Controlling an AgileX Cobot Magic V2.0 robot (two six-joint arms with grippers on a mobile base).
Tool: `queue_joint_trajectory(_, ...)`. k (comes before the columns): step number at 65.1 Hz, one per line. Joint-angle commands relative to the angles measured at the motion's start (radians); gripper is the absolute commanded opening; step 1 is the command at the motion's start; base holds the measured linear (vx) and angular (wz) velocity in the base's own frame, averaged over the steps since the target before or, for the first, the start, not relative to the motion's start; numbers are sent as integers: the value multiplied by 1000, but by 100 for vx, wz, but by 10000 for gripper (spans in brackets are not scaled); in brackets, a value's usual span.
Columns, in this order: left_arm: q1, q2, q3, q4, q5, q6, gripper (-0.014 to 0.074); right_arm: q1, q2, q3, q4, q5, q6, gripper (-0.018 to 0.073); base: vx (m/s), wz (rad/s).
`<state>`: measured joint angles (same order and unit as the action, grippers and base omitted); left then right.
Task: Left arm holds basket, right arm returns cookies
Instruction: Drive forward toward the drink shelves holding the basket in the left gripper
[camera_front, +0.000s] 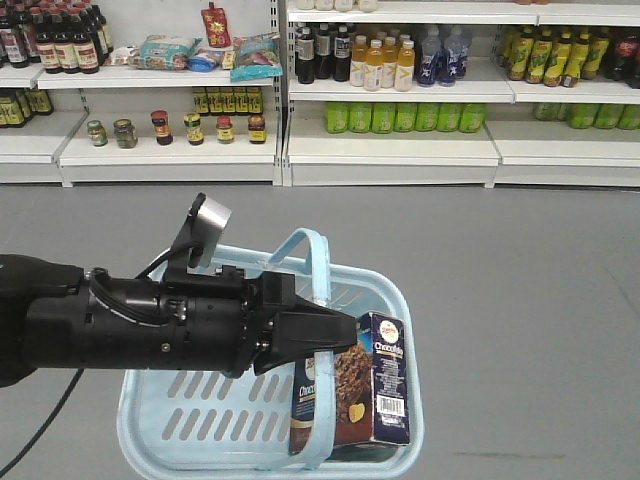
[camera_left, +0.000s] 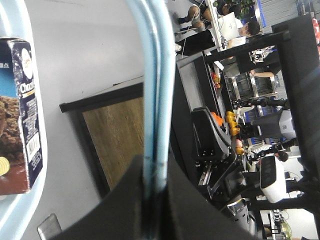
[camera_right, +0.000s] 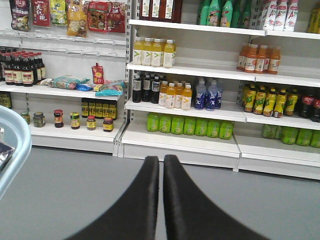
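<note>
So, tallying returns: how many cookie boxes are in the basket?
1: the cookies stand at the basket's right end; the left gripper may hide more.

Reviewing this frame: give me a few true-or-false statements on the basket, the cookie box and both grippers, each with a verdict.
1. The left gripper is shut on the handle of the basket. True.
2. The cookies lie on the floor outside the basket. False: the box stands inside the basket, at its right end.
3. The right gripper holds the cookies. False: its jaws are together with nothing between them, and it points toward the shelves.
4. A row of green bottles stands on a low shelf ahead of the right gripper. True.
</note>
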<state>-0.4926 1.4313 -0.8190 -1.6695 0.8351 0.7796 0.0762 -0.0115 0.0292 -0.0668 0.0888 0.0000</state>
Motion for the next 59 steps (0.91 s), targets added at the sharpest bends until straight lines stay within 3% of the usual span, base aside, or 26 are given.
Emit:
queue_joint_trajectory(1, -6, -42, -33, -110, 50, 13, -3, -7, -12, 17, -8, -74, 0, -11, 41, 0)
queue_joint_trajectory(59, -6, -42, -33, -110, 46, 13, -3, -7, -12, 17, -8, -74, 0, -11, 41, 2)
